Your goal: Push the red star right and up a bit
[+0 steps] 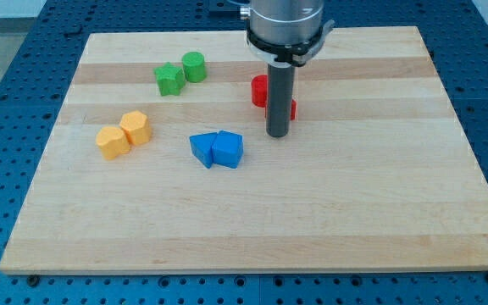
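The red star (291,109) lies above the board's middle, mostly hidden behind my rod; only a sliver shows at the rod's right. A red cylinder (259,90) touches it at its upper left. My tip (278,134) rests on the board just below the red star, close to its lower edge. Whether it touches the star cannot be told.
Two blue blocks (217,149) lie together left of and below my tip. A green star (169,80) and a green cylinder (194,66) sit at the upper left. Two orange blocks (123,135) sit at the left. The wooden board (379,195) lies on a blue perforated table.
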Controlling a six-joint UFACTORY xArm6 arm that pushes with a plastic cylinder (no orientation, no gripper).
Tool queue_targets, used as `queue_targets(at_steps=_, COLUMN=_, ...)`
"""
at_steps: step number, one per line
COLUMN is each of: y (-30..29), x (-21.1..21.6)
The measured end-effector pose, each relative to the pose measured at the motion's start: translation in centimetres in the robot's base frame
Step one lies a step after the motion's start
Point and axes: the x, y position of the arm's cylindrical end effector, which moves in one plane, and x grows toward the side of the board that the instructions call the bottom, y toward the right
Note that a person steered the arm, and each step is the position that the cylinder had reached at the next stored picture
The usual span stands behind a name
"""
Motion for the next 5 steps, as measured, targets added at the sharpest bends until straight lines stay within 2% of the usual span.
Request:
queue_targets(at_steps=4, y=-0.2, x=-1.6)
queue_targets(at_steps=5, y=3.0, x=1.7)
